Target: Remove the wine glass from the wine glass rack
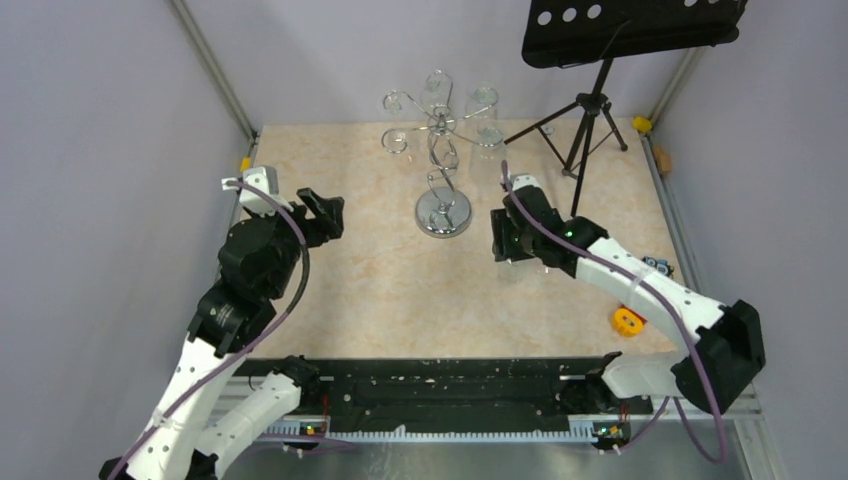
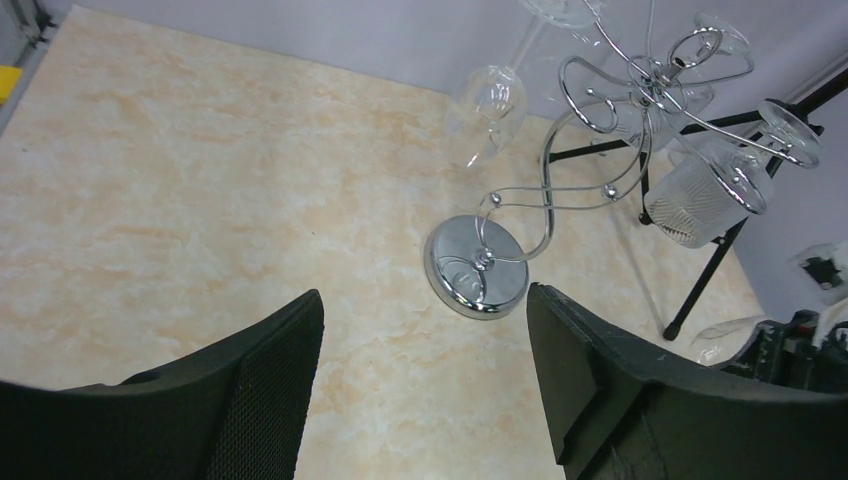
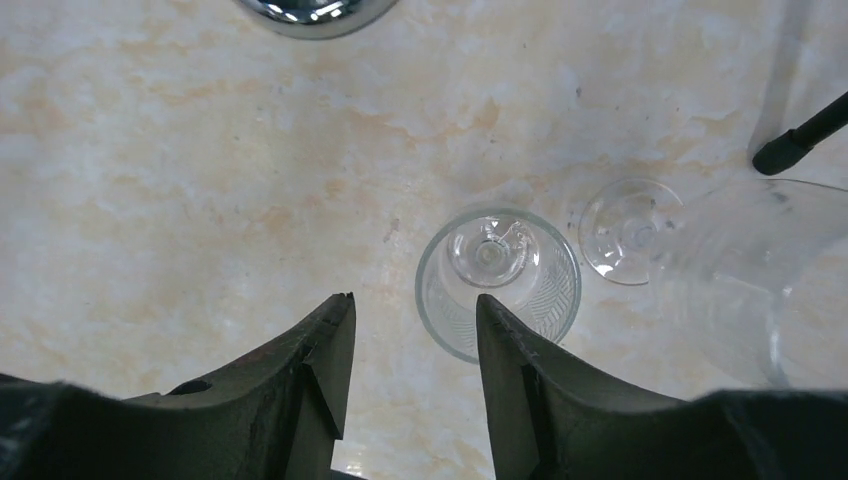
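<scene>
Wine glass (image 3: 500,270) stands upright on the table (image 3: 150,150), lower centre of the right wrist view, off the wine glass rack (image 1: 440,165); right gripper (image 3: 413,305) and left gripper (image 2: 425,295) both parted, empty; glass judged light, slick, fragile, best grasped at the stem.

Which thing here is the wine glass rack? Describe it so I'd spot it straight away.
On the marbled table, look to the far middle, just left of the black tripod music stand. The wine glass rack is the shiny chrome wire stand: round mirrored base, twisted stem, curled arms holding glasses.
</scene>
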Robot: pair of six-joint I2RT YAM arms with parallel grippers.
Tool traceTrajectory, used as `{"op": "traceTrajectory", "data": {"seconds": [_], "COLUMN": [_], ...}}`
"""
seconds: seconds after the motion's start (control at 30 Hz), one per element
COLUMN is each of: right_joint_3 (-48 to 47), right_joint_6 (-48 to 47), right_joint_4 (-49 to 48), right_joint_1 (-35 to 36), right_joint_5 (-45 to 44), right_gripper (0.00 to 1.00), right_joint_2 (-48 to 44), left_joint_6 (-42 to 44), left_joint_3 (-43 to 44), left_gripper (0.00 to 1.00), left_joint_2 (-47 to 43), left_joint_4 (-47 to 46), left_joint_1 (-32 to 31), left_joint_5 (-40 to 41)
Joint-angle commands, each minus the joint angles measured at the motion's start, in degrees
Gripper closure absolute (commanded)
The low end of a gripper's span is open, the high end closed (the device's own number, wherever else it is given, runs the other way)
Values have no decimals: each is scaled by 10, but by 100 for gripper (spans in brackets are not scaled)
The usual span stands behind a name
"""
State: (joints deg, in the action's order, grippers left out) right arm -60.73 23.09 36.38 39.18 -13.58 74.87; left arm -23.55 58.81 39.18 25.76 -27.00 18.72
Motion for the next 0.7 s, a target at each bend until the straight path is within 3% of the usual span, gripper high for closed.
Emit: {"op": "traceTrajectory", "data": {"seconds": [0.0,0.17,0.3,0.37,0.67], "right_joint_3": [-40,-66,-131,-164,-170], "right_joint_6": [2,25,29,49,232], "right_joint_4": [-21,-61,-93,-101,-234], "right_joint_1": [-11,-31,-67,-102,-257], "right_joint_5": [16,92,123,143,317], "right_gripper": [50,45,30,27,28], "right_joint_2": [-81,-148,-175,-165,-74], "left_joint_6": [-54,-75,-73,-71,-64], "left_joint_3": [-1,-19,-20,-20,-21], "left_gripper": [22,22,22,21,16], "left_joint_2": [19,23,25,26,21], "left_joint_4": [-31,-64,-75,-77,-65], "left_joint_1": [2,3,3,3,4], "left_joint_5": [-36,-61,-78,-90,-107]}}
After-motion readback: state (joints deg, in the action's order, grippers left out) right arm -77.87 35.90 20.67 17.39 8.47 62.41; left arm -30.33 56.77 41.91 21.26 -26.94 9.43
